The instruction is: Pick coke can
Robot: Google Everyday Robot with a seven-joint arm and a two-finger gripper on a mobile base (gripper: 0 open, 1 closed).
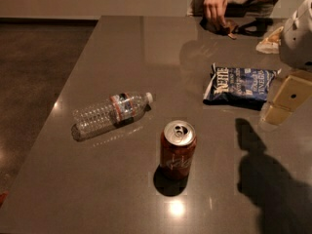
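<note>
The coke can (177, 150), red with white script and a silver top with pull tab, stands upright on the grey table (122, 48), near the front middle. My gripper (285, 104) is at the right edge of the view, cream-coloured, hanging above the table to the right of the can and well apart from it. It holds nothing that I can see. Its shadow falls on the table at the lower right.
A clear plastic water bottle (112, 113) lies on its side left of the can. A blue chip bag (240, 86) lies behind and right of it. A person's hand (214, 6) and dark items are at the far edge. The table's left edge drops to dark floor.
</note>
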